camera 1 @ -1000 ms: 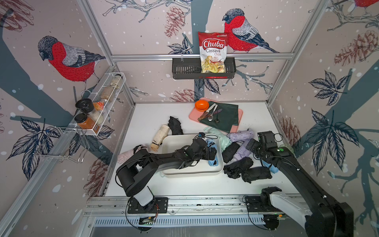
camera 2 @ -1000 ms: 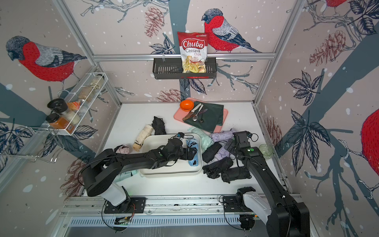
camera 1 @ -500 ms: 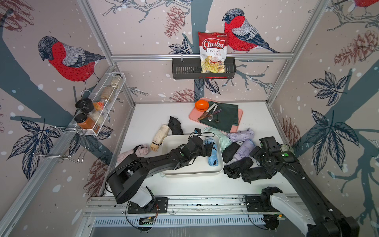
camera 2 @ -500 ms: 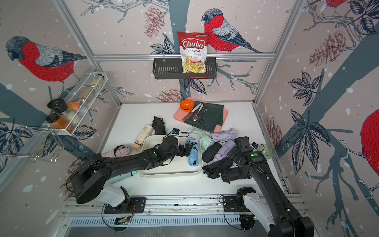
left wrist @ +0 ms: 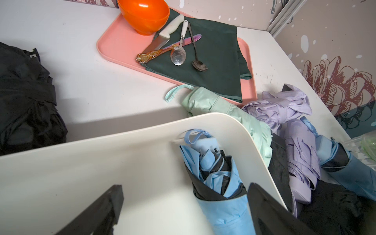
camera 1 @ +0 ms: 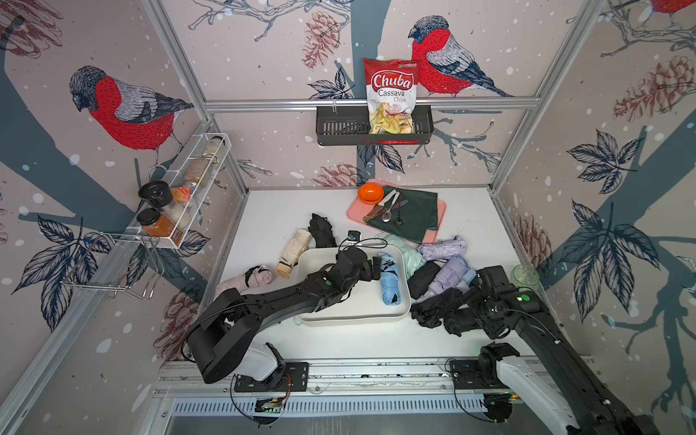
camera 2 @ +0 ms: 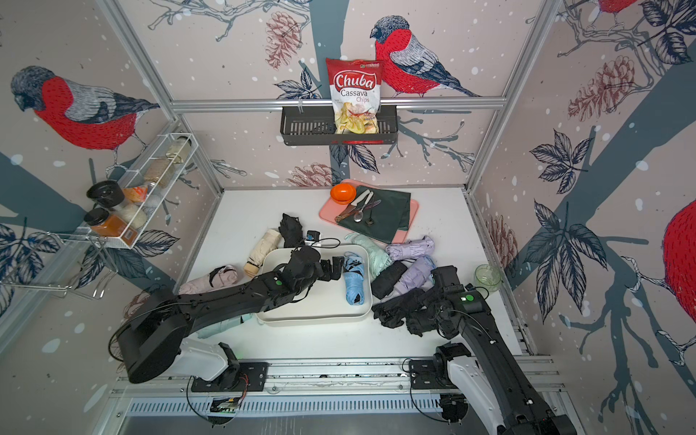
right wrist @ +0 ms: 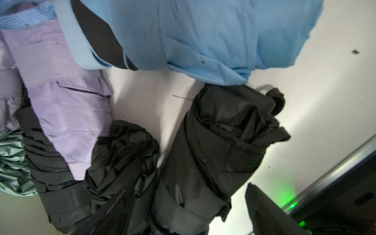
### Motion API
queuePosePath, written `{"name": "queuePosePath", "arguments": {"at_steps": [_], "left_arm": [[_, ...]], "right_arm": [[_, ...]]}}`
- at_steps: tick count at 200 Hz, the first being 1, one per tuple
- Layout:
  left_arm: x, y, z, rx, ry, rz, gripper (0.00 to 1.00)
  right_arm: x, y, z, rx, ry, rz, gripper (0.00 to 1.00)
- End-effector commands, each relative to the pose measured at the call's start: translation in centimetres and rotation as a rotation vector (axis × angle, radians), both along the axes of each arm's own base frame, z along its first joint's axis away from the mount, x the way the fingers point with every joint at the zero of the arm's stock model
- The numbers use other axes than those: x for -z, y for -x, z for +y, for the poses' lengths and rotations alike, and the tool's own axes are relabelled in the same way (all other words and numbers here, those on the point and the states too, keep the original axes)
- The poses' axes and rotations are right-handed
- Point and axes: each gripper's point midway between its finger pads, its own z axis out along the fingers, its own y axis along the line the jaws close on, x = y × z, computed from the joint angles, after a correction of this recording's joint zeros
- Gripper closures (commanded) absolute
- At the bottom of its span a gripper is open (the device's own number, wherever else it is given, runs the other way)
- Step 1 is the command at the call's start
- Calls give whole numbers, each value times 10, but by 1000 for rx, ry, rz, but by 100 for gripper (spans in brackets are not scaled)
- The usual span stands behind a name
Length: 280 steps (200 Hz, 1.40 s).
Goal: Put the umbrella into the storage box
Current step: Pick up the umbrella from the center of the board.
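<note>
One umbrella (camera 1: 389, 280) lies in the box (camera 1: 369, 310), along its right wall. A pile of umbrellas (camera 1: 444, 278) sits on the desk (camera 1: 286, 211) just right of the box. The tray (camera 1: 440, 216) lies behind the box, and another umbrella (camera 1: 293, 252) lies at the box's left rear corner.

- Box (camera 1: 354, 318): L arm (camera 1: 301, 293) lies across its left half; blue umb (camera 1: 389, 282) runs along the rt wall. Bare floor at the front, btwn the two.
- Rt of box: mint umb (camera 1: 407, 254), lilac umbs (camera 1: 446, 277) & black umbs (camera 1: 423, 278) packed tight against the box, overlapping.
- R gripper (right wrist: 187, 191) astride front black umb (right wrist: 219, 142); table shows beside one finger.
- Table (camera 1: 376, 339), box to rail: bare.
- Behind box: cream umb (camera 1: 295, 248), rear black umb (camera 1: 321, 230) close; bare beyond.
- Back rt: tray (camera 1: 441, 209), mint umb touching it.
- Jar (camera 1: 525, 277) near rt wall, by R arm (camera 1: 527, 320).
</note>
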Motion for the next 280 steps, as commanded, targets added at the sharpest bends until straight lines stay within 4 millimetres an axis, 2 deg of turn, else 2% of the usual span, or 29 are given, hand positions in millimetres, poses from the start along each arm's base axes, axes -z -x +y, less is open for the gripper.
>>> {"name": "queuePosePath", "arguments": {"at_steps": [1, 28, 82, 112, 138, 178, 213, 234, 258, 280], "left_arm": [[-6, -5, 8, -40, -7, -22, 1], [-8, -8, 11, -54, -15, -27, 1], [-7, -8, 12, -67, -8, -17, 2], [-5, -7, 14, -73, -10, -10, 1], [-6, -8, 14, -79, -5, -11, 1], [-4, -10, 17, -97, 7, -4, 2], [-2, -13, 21, -125, 26, 16, 2], [1, -14, 25, -136, 42, 35, 2], [5, -16, 29, -158, 50, 58, 1], [9, -17, 33, -177, 65, 85, 1]], "right_arm": [[8, -1, 7, 19, -49, 0, 12], [24, -3, 13, 18, -84, -5, 16], [40, -14, 15, 8, -87, -39, 20], [41, -15, 11, 2, -65, -35, 36], [32, -15, 7, 3, -43, -52, 53], [0, -18, -1, -6, 7, -110, 76], [-46, -26, -13, -26, 112, -167, 87], [-76, -37, -11, -63, 168, -213, 90], [-103, -58, 9, -163, 204, -259, 93], [-130, -84, 47, -313, 222, -323, 94]]}}
